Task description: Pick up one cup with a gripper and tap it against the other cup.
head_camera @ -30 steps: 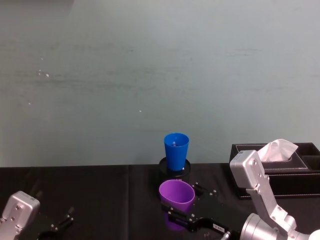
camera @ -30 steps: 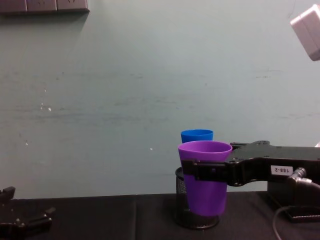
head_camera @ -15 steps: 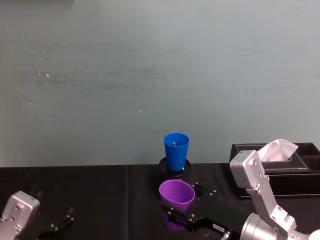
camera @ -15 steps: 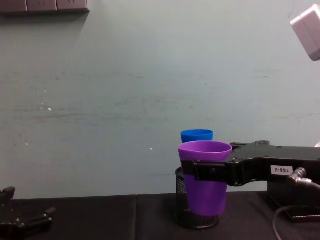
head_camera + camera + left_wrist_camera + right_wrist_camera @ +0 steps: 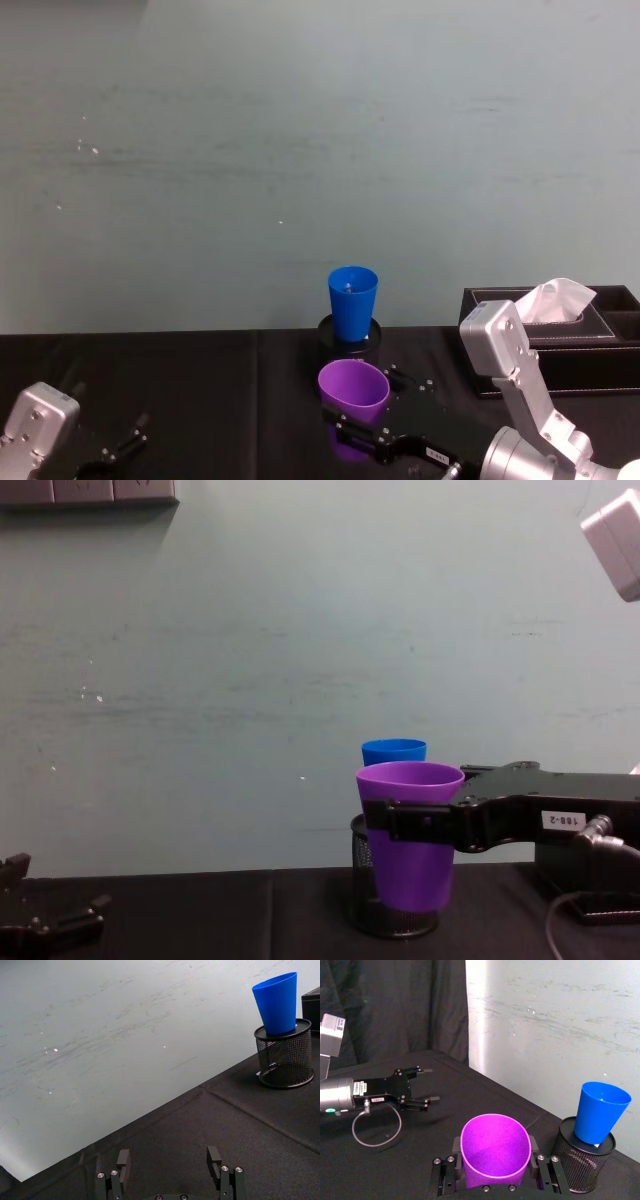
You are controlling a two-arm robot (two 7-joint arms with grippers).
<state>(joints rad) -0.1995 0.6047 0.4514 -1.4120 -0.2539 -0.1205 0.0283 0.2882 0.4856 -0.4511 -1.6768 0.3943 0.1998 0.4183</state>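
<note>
- Right tool (image 5: 415, 822): fingers closed on either side of the purple cup (image 5: 410, 830), held upright above the counter (image 5: 200, 400).
- Blue cup (image 5: 394, 752): just beyond the right tool, standing on an upturned black mesh pen holder (image 5: 582, 1162).
- Left tool (image 5: 170, 1170): fingers spread apart, holding nothing, low over the counter.

We see even, cool, slightly dim light; the black tabletop (image 5: 200, 400) swallows shadows, and the head view looks soft throughout.
</note>
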